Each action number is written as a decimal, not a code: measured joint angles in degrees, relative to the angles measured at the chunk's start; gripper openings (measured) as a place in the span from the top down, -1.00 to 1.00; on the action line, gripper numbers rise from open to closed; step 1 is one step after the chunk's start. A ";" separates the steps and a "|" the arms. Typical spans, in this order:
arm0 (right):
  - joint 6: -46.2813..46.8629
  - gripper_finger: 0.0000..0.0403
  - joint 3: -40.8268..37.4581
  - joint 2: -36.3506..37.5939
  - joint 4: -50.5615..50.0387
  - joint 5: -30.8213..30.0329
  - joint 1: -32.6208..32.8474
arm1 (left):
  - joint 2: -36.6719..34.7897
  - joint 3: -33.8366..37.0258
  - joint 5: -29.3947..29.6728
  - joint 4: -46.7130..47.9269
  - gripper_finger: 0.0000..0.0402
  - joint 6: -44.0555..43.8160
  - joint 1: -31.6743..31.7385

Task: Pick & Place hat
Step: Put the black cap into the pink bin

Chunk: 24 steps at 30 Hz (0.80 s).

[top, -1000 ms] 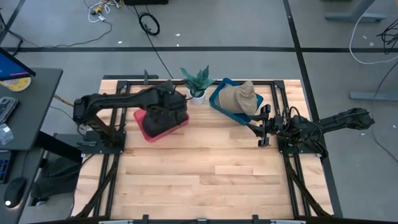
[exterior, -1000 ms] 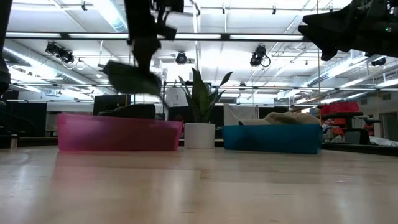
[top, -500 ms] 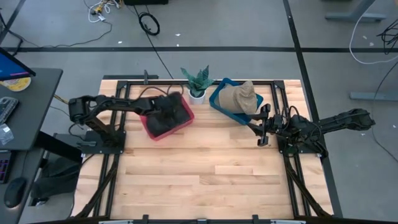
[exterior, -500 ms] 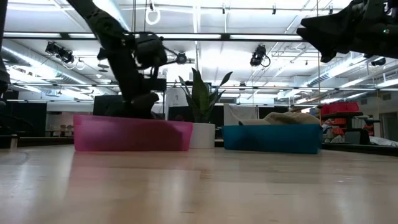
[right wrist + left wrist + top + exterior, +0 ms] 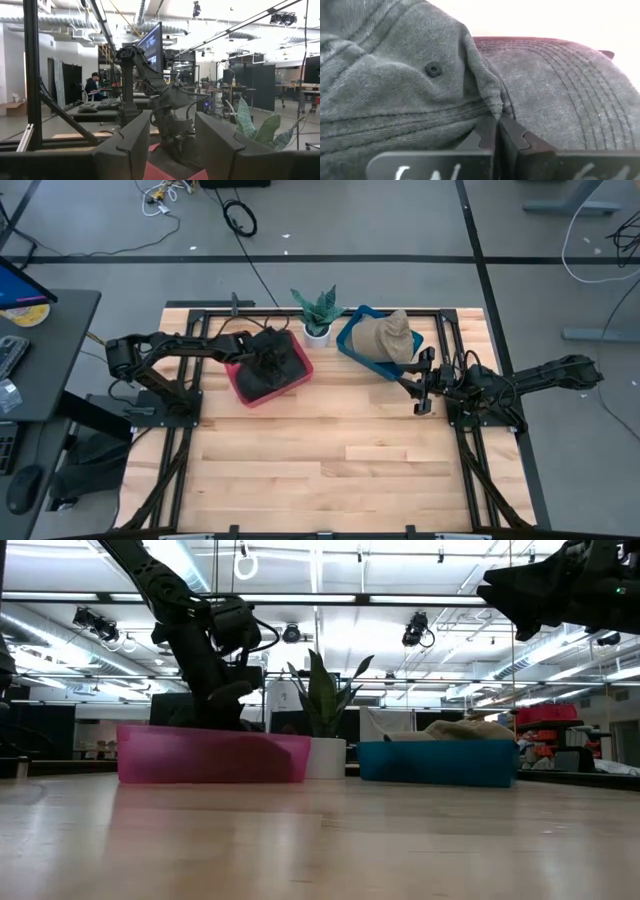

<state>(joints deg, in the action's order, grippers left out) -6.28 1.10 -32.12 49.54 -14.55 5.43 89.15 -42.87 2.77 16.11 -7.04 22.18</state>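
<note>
A dark grey hat [image 5: 278,366] lies in the pink bin [image 5: 240,388] at the table's far left. My left gripper [image 5: 268,356] is down in that bin, shut on the hat [image 5: 410,75]. In the low view the gripper [image 5: 226,700] stands just above the bin's wall [image 5: 210,758], which hides the hat. A tan hat [image 5: 386,337] rests in the blue bin [image 5: 350,340] at the far right. My right gripper [image 5: 422,386] hangs open beside the blue bin's near right side, raised off the table and holding nothing [image 5: 172,135]. My left gripper pinches a raised fold of the grey hat's crown [image 5: 492,102] between its two shut fingers [image 5: 512,137], right beside the stitched brim [image 5: 570,90]. The fingers come down from above into the bin. The hat lies in the pink bin around them.
A potted plant [image 5: 317,315] with a white pot [image 5: 322,758] stands between the two bins at the far edge. Black frame rails [image 5: 190,450] run along both table sides. Bare wooden tabletop [image 5: 330,460] fills the middle and near part.
My left gripper has come down from above the pink bin into it, carrying the grey hat, which hung clear over the bin a second ago and now lies inside. The pink bin has shifted a little toward the table's right. The gripper has stayed shut.
</note>
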 joint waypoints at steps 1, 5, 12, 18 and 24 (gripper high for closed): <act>0.00 0.21 0.00 0.00 -0.04 0.02 0.00 | 0.15 -0.03 -1.24 -0.01 0.98 -0.39 0.12; 0.00 0.21 0.00 -0.01 -0.41 0.01 0.00 | 0.23 -0.04 -2.89 -0.21 0.94 -2.14 0.10; -1.31 0.21 0.00 -0.02 -1.17 0.00 0.00 | 0.26 -0.04 -3.29 -0.40 0.79 -2.48 -0.35; -2.83 0.21 0.02 -0.02 -2.63 0.00 0.00 | -4.69 0.41 -9.13 0.80 0.67 -4.43 -0.70; -3.24 0.21 0.02 0.00 -2.28 0.02 0.00 | -13.34 0.44 -11.10 0.55 0.64 -2.62 -2.93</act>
<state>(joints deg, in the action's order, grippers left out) -9.52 1.13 -32.12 47.25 -14.53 5.43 75.81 -42.44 -8.33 16.66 -9.66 19.25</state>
